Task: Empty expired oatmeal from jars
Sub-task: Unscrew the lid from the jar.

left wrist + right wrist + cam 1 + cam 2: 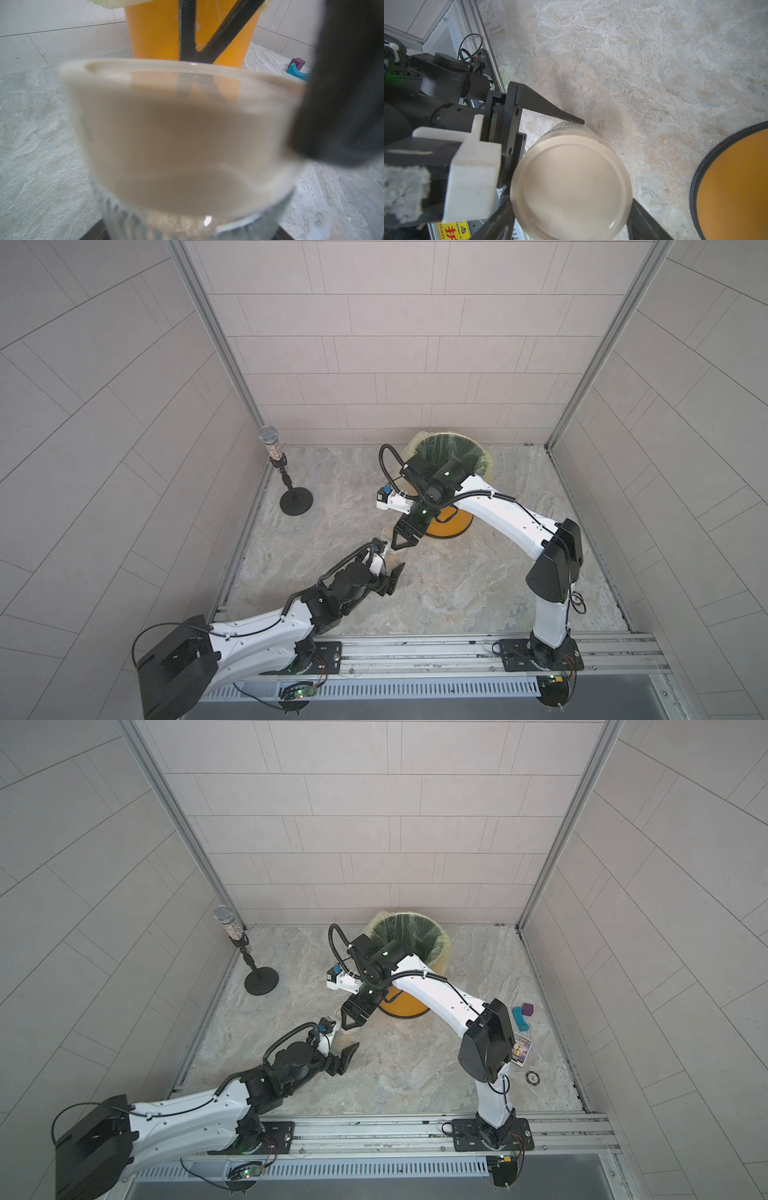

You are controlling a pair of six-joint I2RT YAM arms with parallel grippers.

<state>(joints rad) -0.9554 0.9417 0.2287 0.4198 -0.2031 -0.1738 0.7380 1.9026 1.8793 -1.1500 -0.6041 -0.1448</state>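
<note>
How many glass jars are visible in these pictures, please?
1. The jar, with its lid on, is upright in the left gripper, near the foot of the orange bin. Others may be hidden behind the arms.

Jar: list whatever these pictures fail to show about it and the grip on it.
The oatmeal: only a blur through the glass in the left wrist view; the lid covers it in the right wrist view.
The jar: in both top views, largely hidden beneath the right end effector.
Grip on the lid: the contact is blurred and partly cut off at the right wrist view's edge.
</note>
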